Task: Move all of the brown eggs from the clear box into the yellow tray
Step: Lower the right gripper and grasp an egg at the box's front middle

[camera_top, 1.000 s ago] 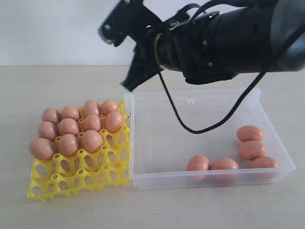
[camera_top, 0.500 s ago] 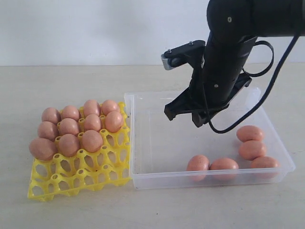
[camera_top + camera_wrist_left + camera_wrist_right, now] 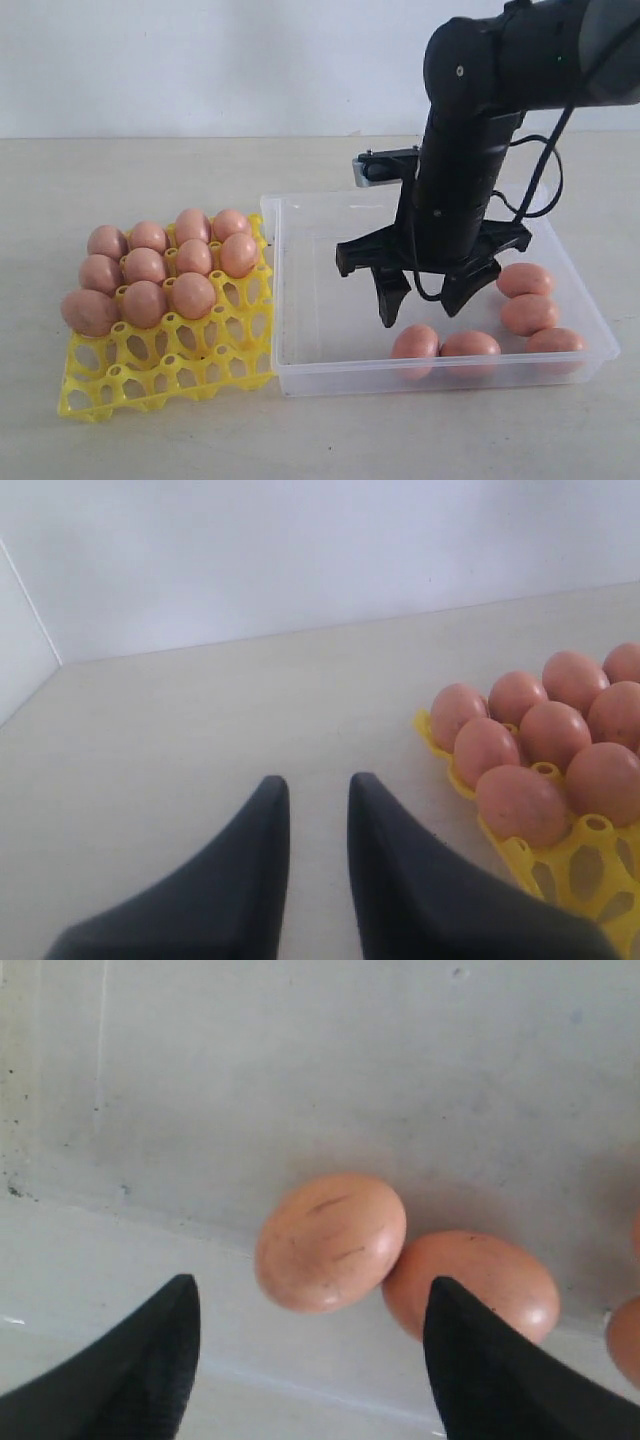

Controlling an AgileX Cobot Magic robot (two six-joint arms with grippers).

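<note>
Right claw (image 3: 420, 316) wide apart, empty, over the leftmost egg (image 3: 331, 1242) in the box (image 3: 340, 375); five eggs there, eleven in the tray (image 3: 150, 375). Straddle its short axis, miss the touching neighbour (image 3: 470, 1285), close gently.

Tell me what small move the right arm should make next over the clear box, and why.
Probably lower the right end effector straight down. Its jaws are open and hang above a brown egg by the clear box's near wall, centred between the fingertips in the wrist view. A neighbouring egg touches it, so descend carefully.
</note>
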